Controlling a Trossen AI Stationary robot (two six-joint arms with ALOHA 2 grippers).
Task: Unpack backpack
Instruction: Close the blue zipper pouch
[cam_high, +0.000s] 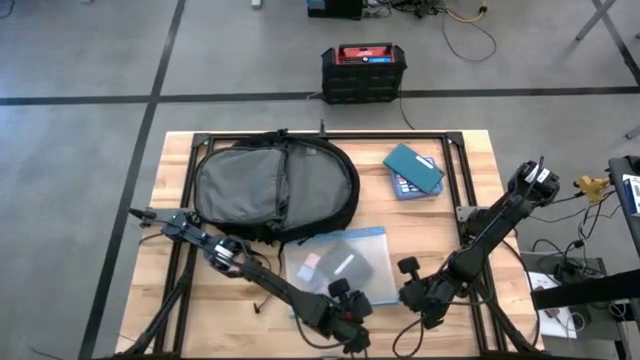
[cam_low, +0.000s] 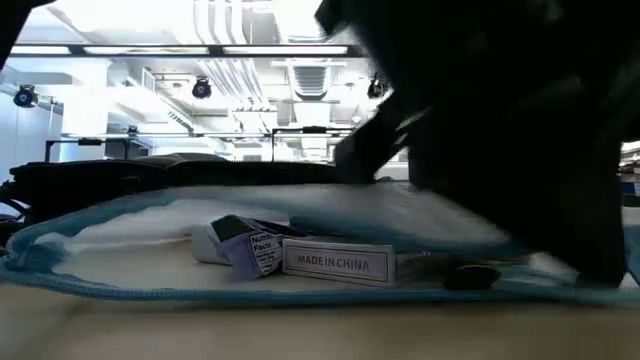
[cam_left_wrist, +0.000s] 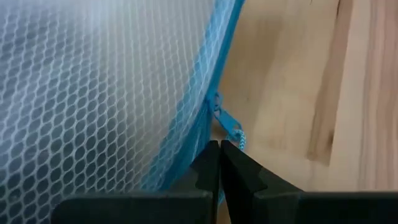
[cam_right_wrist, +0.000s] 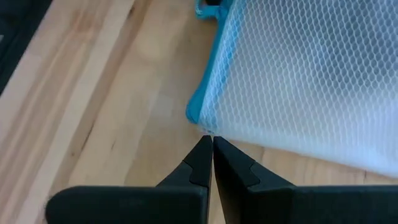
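The black backpack (cam_high: 275, 188) lies flat at the table's far left-centre, its grey panel up. In front of it lies a clear mesh pouch (cam_high: 340, 262) with a blue zipper edge, and a small white box (cam_low: 340, 263) shows inside it. My left gripper (cam_high: 350, 320) is shut at the pouch's near edge, its tips (cam_left_wrist: 219, 149) beside the blue zipper pull (cam_left_wrist: 229, 127). My right gripper (cam_high: 412, 298) is shut at the pouch's near right corner (cam_right_wrist: 200, 115), with its tips (cam_right_wrist: 211, 143) just short of that corner. My left gripper's shut fingertips (cam_left_wrist: 211, 155) slant down onto the pouch's blue zipper edge (cam_left_wrist: 205, 134), close to the pull. I cannot tell whether they touch or pinch it. My right gripper's shut fingertips (cam_right_wrist: 204, 149) slant down right at the pouch's blue corner (cam_right_wrist: 198, 112). Whether they touch it does not show.
A teal flat item (cam_high: 413, 170) lies at the table's far right. A black metal frame (cam_high: 455, 160) runs round the tabletop. A black crate with a red top (cam_high: 363, 72) stands on the floor beyond the far edge. Bare wood (cam_high: 230, 310) lies near left.
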